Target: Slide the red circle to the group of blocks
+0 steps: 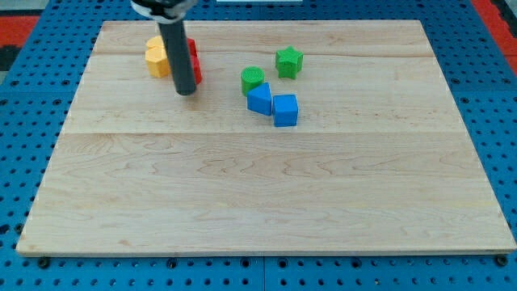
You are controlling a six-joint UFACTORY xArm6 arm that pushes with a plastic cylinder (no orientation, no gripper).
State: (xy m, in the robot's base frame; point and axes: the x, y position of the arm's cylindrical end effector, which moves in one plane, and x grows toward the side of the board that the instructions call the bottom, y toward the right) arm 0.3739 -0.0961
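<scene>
My tip (pixel 187 92) down on surface (pixel 258 194), at view's upper left, just in front of red block (pixel 195 65), mostly hidden behind rod, beside yellow blocks (pixel 157 56). Tool plain rod, no jaws. Approach step; push rightward next toward green circle (pixel 252 78), green star (pixel 288 61), blue blocks (pixel 273 103).
</scene>
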